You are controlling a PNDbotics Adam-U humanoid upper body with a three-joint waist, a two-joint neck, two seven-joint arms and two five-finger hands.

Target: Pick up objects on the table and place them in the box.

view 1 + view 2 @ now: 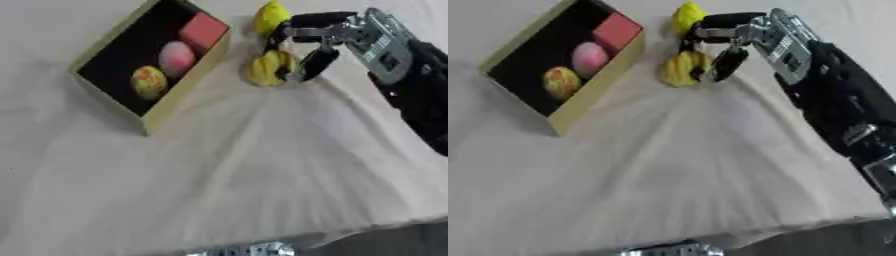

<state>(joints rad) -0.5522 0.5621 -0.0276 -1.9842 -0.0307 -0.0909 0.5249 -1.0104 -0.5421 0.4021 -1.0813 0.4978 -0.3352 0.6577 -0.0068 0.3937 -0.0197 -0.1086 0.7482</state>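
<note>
A shallow box (pixel 182 95) with pale yellow walls and a dark inside lies at the upper left. It holds a red block (pixel 204 30), a pink ball (pixel 177 57) and a yellow-orange ball (pixel 149 82). Two yellow things lie on the cloth to the right of the box: a lumpy one (pixel 265 68) and, farther back, a smoother one (pixel 270 17). My right hand (pixel 315 35) reaches in from the right, its fingers curved over the lumpy yellow thing and its thumb against that thing's right side. The left hand does not show.
A white, wrinkled cloth (pixel 245 170) covers the table. The table's front edge (pixel 350 235) runs along the bottom right, with a bit of grey metal (pixel 254 248) below it.
</note>
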